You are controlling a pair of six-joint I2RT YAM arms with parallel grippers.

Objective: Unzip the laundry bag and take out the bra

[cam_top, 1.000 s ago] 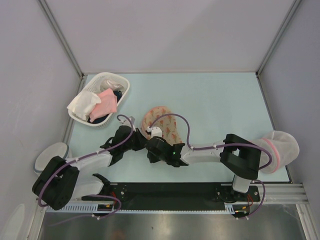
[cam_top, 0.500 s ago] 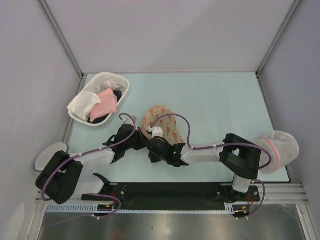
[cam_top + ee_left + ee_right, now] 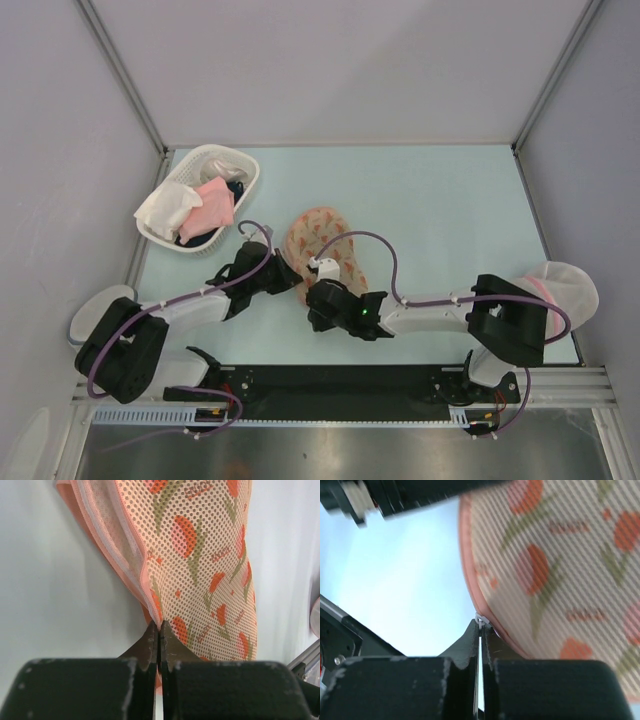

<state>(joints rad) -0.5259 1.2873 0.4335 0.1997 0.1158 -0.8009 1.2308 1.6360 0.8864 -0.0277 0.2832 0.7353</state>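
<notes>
Since a second ago the right arm has swung its elbow out toward 3 o'clock and its wrist has slid toward 5 o'clock, and the bag [image 3: 322, 238] now lies a little longer along the 12-to-6 line. It rests near the middle of the bench [image 3: 450, 200], with the basket [image 3: 250, 172] well apart at 10 o'clock. The left end effector [image 3: 159, 627] is pressed together on a fold of the floral mesh at the bag's 8 o'clock edge, beside the pink seam. The right end effector [image 3: 480, 622] is also closed, its tips pinching a small white tab [image 3: 480, 616] on the pink rim at the bag's 6 o'clock end; I take that tab to be the zip pull. The step in hand looks like the unzipping itself, one arm anchoring the cloth while the other draws the slider. How far the zip has opened cannot be told from these views. The bra is not visible and is presumably inside the bag. Next, the right arm should pull along the curve of the rim, not straight away from it, while the left holds the mesh taut so the slider runs instead of dragging the whole bag.
</notes>
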